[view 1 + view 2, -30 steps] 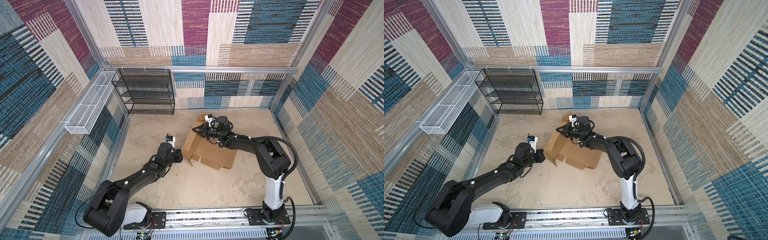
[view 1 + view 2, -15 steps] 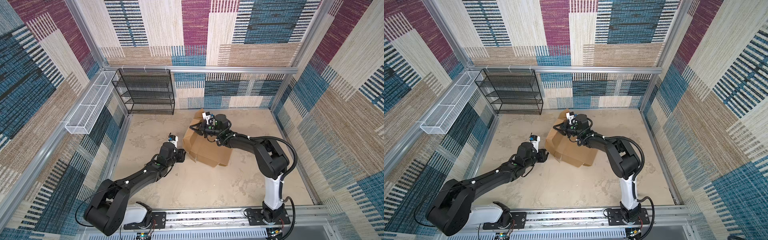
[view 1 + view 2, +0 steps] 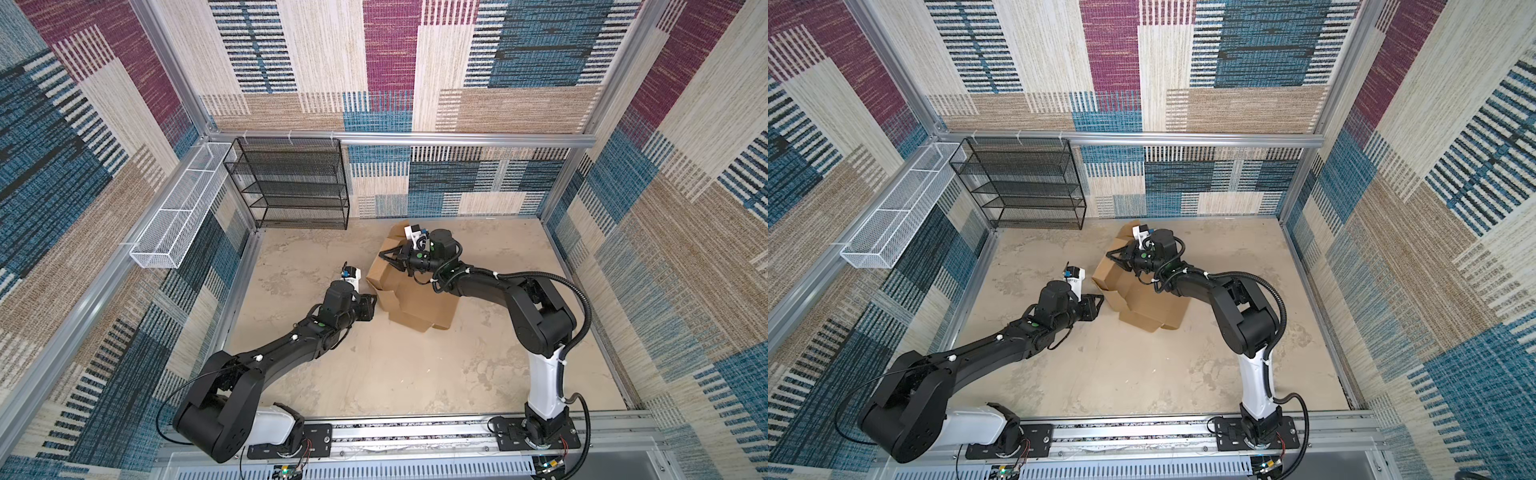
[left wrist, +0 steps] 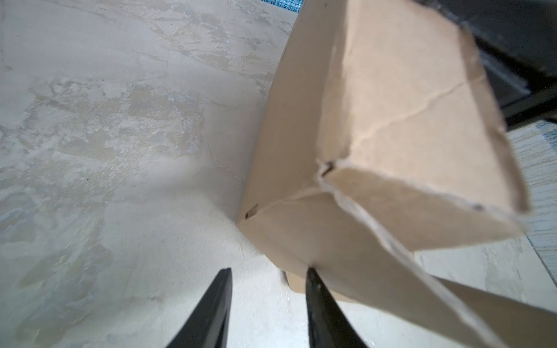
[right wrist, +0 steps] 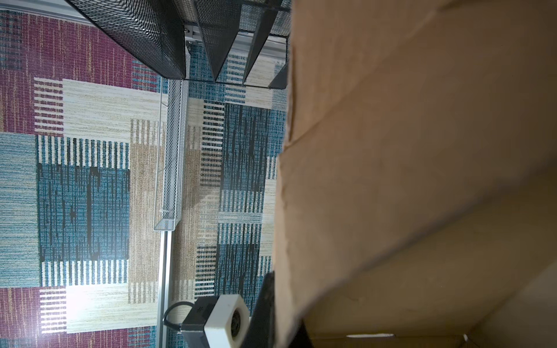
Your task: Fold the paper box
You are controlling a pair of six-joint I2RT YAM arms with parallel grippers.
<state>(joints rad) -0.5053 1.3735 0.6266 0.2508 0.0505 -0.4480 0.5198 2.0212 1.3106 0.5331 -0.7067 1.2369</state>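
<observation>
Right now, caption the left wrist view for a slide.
Open left gripper at the corner of the partly folded paper box, on a mottled beige table.

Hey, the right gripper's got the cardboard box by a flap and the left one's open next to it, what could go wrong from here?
1. The right gripper pinches only a thin flap edge of the paper box; the box could slip out or the flap could tear.
2. The left gripper is open with one fingertip against a loose flap; pushing may slide the box rather than fold it.
</observation>
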